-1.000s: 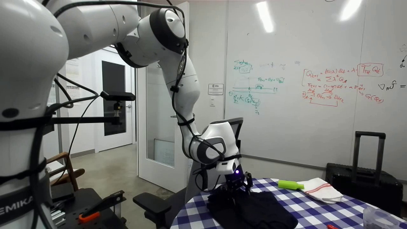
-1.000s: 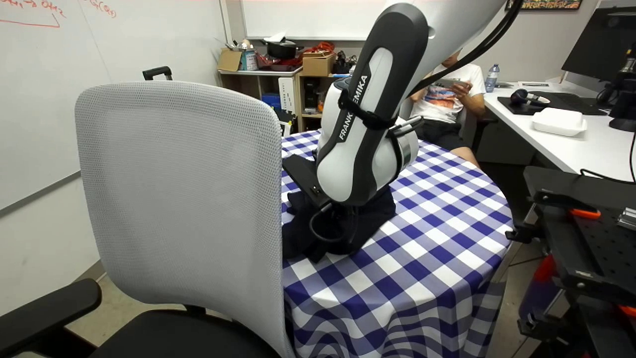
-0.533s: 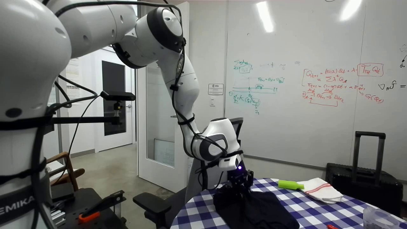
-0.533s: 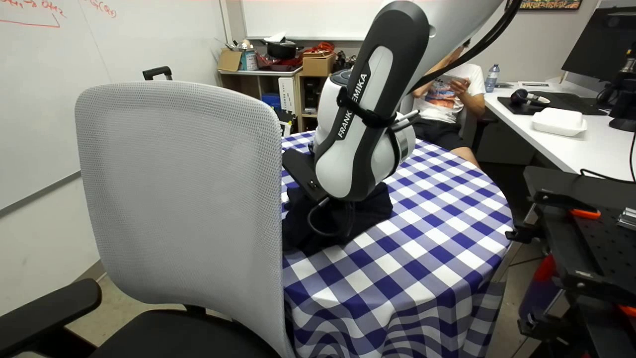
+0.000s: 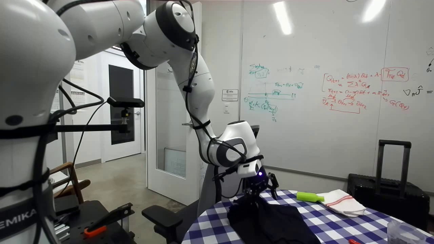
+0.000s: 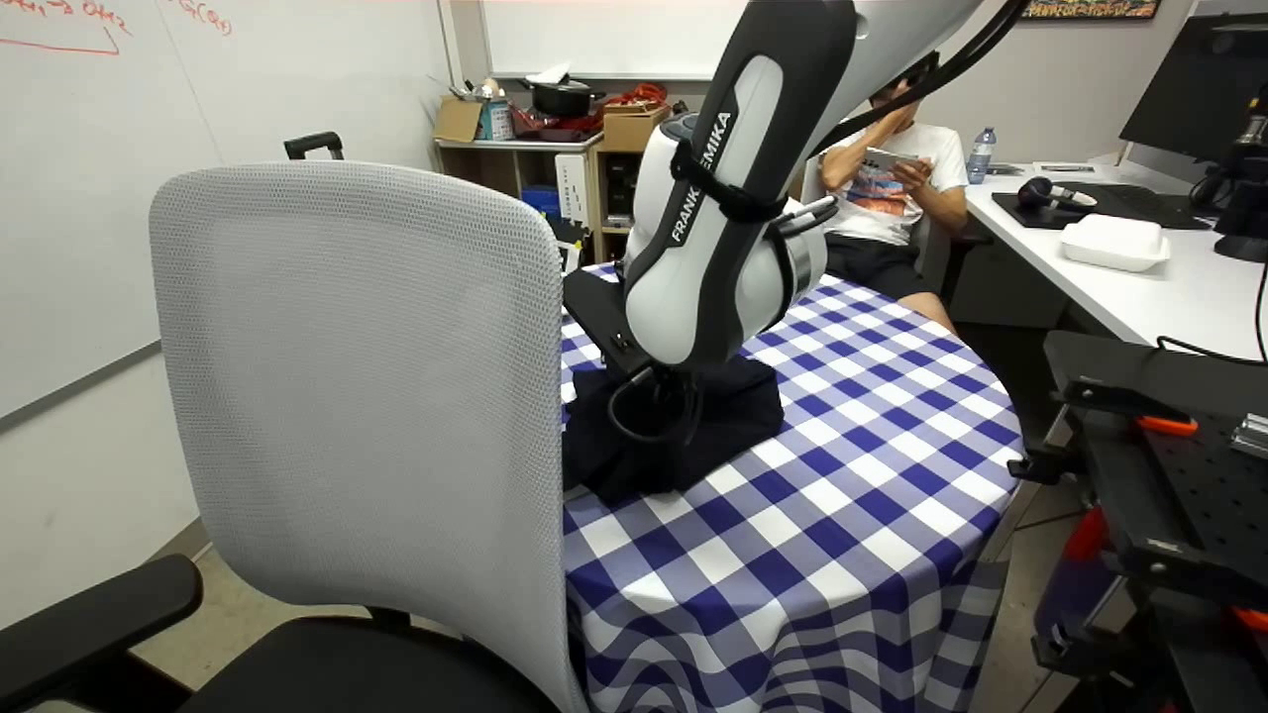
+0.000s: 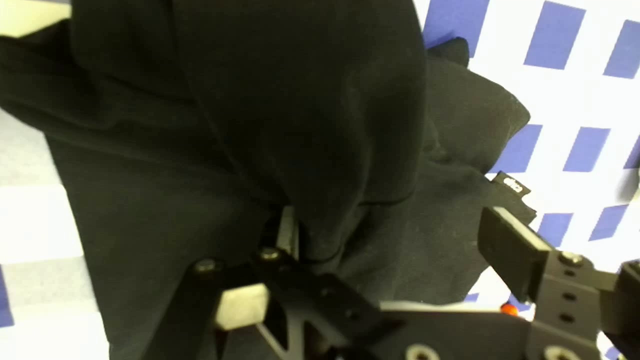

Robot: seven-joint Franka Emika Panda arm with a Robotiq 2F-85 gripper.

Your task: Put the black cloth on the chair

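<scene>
Black cloth [image 5: 284,222] lies rumpled on the blue-white checked tablecloth [image 6: 842,515]. Gripper [image 7: 400,235] is at the cloth's 11 o'clock end in an exterior view, 2 jaws standing wide apart. Wrist view: finger [image 7: 287,232] at 7 o'clock is right by a raised fold, can't tell if touching; opposite finger [image 7: 515,245] at 4 o'clock shows over the cloth's edge. Small tag [image 7: 512,184] with white lettering sticks out at 3 o'clock, too blurred to read. Chair [image 6: 357,386] with gray mesh back is at the cloth's 9 o'clock in an exterior view, hiding part of it. Green item [image 5: 309,197] is at the cloth's 2 o'clock in an exterior view, just beside a red-striped towel [image 5: 344,203]. Seated person [image 6: 897,213] at 1 o'clock, beyond the tablecloth.
</scene>
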